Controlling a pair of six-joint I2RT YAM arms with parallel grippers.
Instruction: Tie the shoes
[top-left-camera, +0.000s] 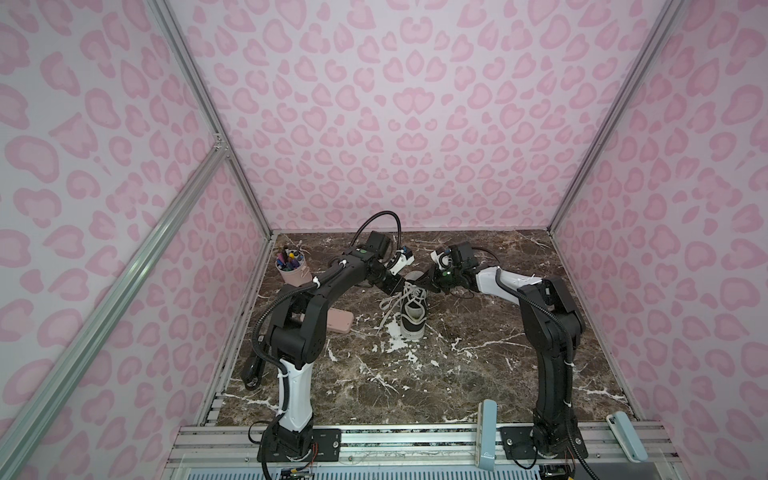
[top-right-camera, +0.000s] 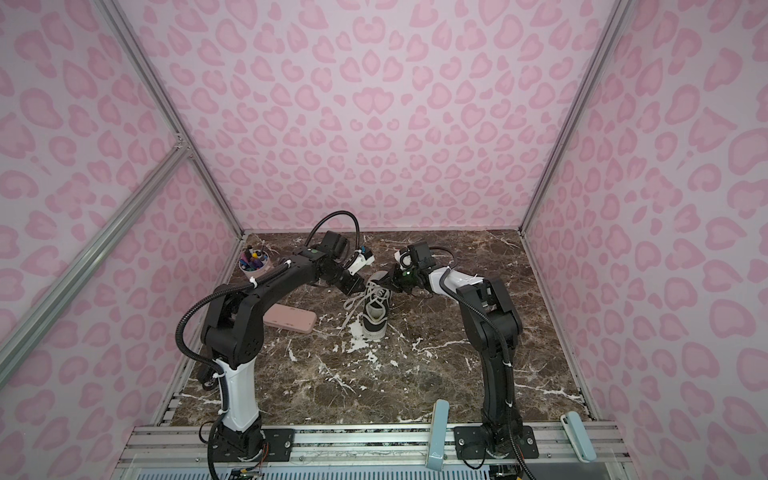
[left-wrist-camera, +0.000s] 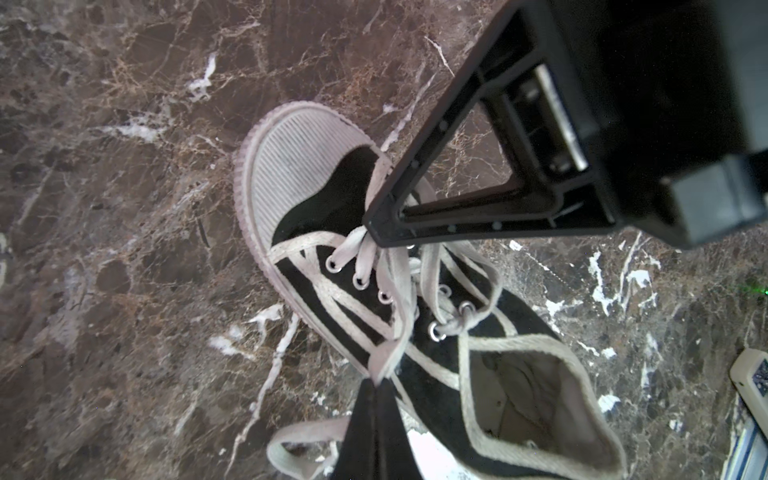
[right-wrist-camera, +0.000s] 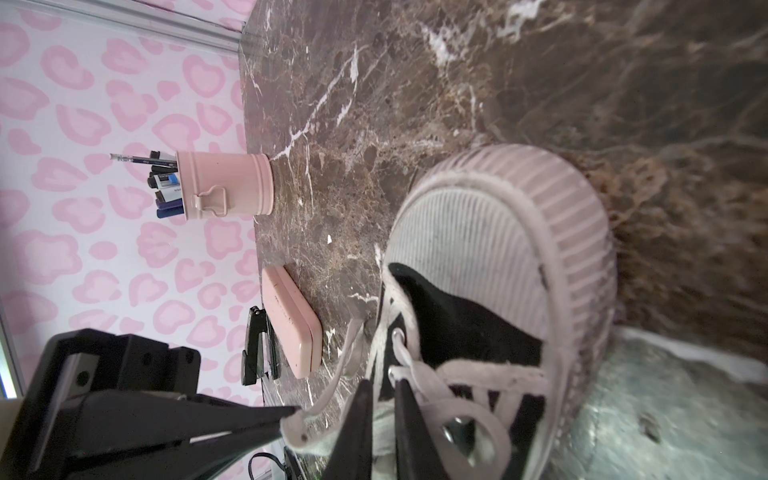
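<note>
Plainly, the trouble sat in the laces. In both top views, the small black canvas low-top sneaker with white rubber sole and toe cap (top-left-camera: 413, 311) stood on the dark brown marble-patterned table (top-left-camera: 415, 374), heel toward the bases and toe pointing away, roughly midway between the two arms. No bow was made yet, and a loose run of its long white flat laces (top-left-camera: 390, 311) trailed off its left side onto the table. At about the same depth the flat pink rectangular case (top-left-camera: 338, 322) lay well to the left, where a dragged shoe might reach it. A little farther in, the left gripper (left-wrist-camera: 376, 380) had its jaws closed on one strand of lace, drawn up off the eyelets. If that arm pulled harder, the light shoe would probably tip or slide rather than let the lace run — nothing pinned it down. Beyond that, at the eyelets nearest the toe cap, the right gripper (right-wrist-camera: 380, 384) had its jaws narrowed to a slot with lace in it, seemingly pinching a threaded crossing. Hauling on that would only cinch the shoe. The two grippers stood close together and could knock fingers. Farthest back stood the pink cylindrical pen cup (top-left-camera: 292, 270) — clear of everything.
</note>
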